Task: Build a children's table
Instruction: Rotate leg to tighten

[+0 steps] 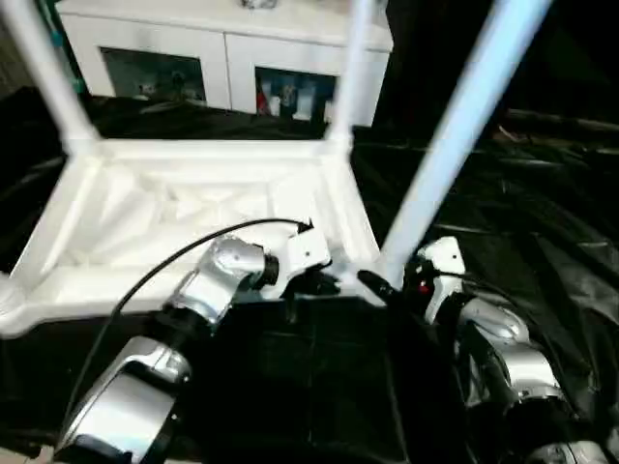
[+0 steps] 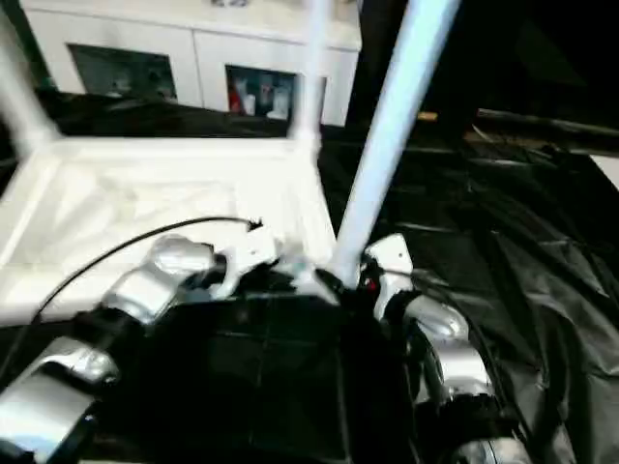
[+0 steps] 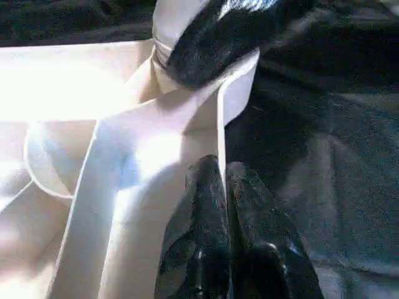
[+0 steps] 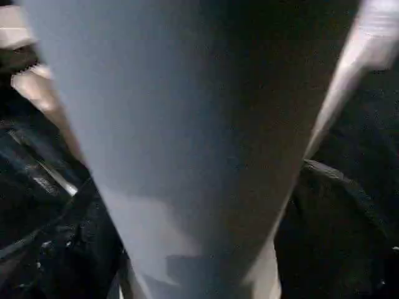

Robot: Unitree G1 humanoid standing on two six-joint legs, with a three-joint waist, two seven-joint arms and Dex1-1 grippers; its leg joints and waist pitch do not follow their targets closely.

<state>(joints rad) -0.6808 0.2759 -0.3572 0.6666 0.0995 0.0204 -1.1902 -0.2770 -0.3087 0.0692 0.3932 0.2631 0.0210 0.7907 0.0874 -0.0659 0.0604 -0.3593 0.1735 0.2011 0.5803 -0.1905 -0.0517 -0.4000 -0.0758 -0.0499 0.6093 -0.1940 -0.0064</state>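
The children's table (image 1: 193, 208) lies upside down on the black-cloth work table (image 1: 542, 242), ribbed underside up, with three legs standing in their corner sockets: two at the far corners and a near leg (image 1: 455, 135) at the corner closest to the robot's right arm. The near-left corner socket (image 1: 10, 300) appears empty, though it sits at the edge of the head views and is hard to read. The left gripper (image 3: 224, 187) is closed on the thin rim of the tabletop near that right-hand corner. The right gripper (image 1: 382, 287) sits at the base of the near leg; its wrist view looks straight at the leg from very close, and whether its jaws are parted or gripping the tube cannot be told from the pictures. The main risk is that this leg is not fully seated: it tilts noticeably, and if the right arm pulls away while brushing it, the leg could lever out of the socket or topple. A push from the closed left fingers on the slick rim could also slide the light plastic top across the cloth, and the trailing black cable (image 1: 184, 253) could snag.
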